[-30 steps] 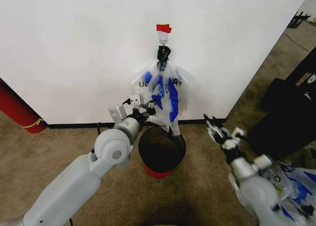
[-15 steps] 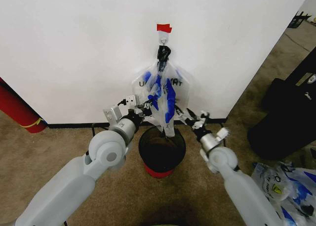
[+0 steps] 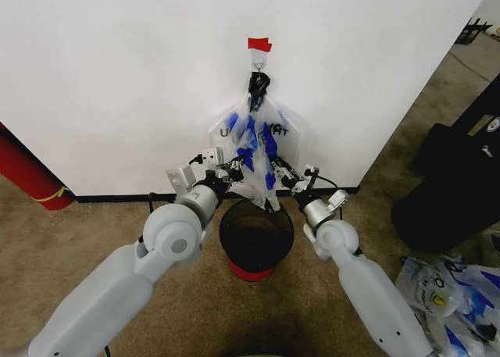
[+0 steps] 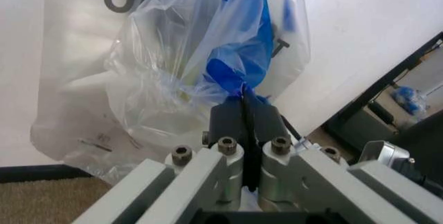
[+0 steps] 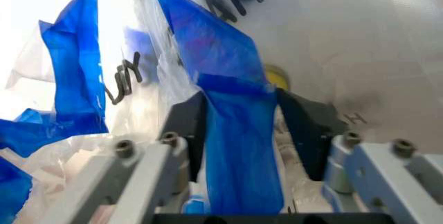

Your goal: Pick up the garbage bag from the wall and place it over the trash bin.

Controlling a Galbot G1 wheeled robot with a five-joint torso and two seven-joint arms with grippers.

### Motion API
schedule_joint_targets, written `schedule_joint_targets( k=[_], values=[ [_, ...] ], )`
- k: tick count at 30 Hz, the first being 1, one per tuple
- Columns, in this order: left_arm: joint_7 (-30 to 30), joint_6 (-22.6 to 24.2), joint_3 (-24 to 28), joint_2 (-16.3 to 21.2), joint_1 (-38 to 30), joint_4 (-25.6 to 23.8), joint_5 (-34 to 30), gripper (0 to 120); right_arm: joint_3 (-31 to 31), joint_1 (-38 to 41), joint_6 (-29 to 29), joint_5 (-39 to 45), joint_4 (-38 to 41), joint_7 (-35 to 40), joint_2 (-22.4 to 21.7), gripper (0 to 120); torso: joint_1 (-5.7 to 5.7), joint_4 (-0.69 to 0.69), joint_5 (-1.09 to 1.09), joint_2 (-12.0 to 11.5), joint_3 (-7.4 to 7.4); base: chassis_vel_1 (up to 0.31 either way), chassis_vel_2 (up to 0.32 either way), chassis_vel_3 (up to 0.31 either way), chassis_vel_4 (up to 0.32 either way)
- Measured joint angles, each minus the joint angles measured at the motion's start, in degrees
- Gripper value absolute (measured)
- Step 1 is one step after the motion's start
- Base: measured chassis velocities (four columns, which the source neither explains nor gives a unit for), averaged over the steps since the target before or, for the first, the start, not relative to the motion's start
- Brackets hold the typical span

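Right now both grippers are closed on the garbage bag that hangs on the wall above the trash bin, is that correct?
Not quite. The left gripper is shut on the garbage bag, but in the right wrist view the right gripper is open around its blue fold.

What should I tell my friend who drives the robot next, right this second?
Left tool: shut on the garbage bag, pinching its plastic from the left side.
Right tool: open, its fingers either side of a blue strip of the bag, not clamped yet.
The bag hangs from the hook on the wall, under the red tape, directly above the trash bin.
Done: both tools are at the bag.
Left: close the right tool, lift the bag off the hook, spread it over the bin.
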Motion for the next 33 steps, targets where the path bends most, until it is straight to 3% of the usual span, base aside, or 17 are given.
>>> schedule_joint_targets(
  k=[9,15,23,28,33],
  values=[
    [0.1,0.0,-0.4,0.2,0.3,0.0,0.0,0,0.1,0.1,0.0,-0.3,0.0,0.5,0.3,1,0.00,0.00,0.00,0.0,0.00,0.000,0.000,0.000,0.000],
    [0.2,0.0,-1.1,0.7,1.2,-1.0,-0.1,0,0.2,-0.1,0.0,-0.5,0.3,1.1,0.8,0,0.00,0.01,0.01,0.0,0.00,0.000,0.000,0.000,0.000],
    [0.9,-0.8,-4.6,2.7,5.8,-3.5,0.1,0,8.1,-11.2,-0.2,-2.2,14.2,1.7,-2.2,0,0.00,-0.02,0.01,0.0,-0.01,0.000,0.000,0.000,0.000],
    [1.9,-1.2,-8.3,5.5,13.3,-9.3,1.2,0,13.9,-20.7,-0.5,-5.4,24.4,1.6,-4.7,0,-0.01,0.00,0.00,0.0,-0.01,0.000,0.000,0.000,0.000],
    [2.6,-1.9,-10.2,7.0,19.4,-14.3,4.0,0,18.0,-27.9,-0.2,-7.9,28.8,0.4,-5.4,0,-0.02,0.01,0.01,0.0,-0.02,0.000,0.000,0.000,0.000]
  ],
)
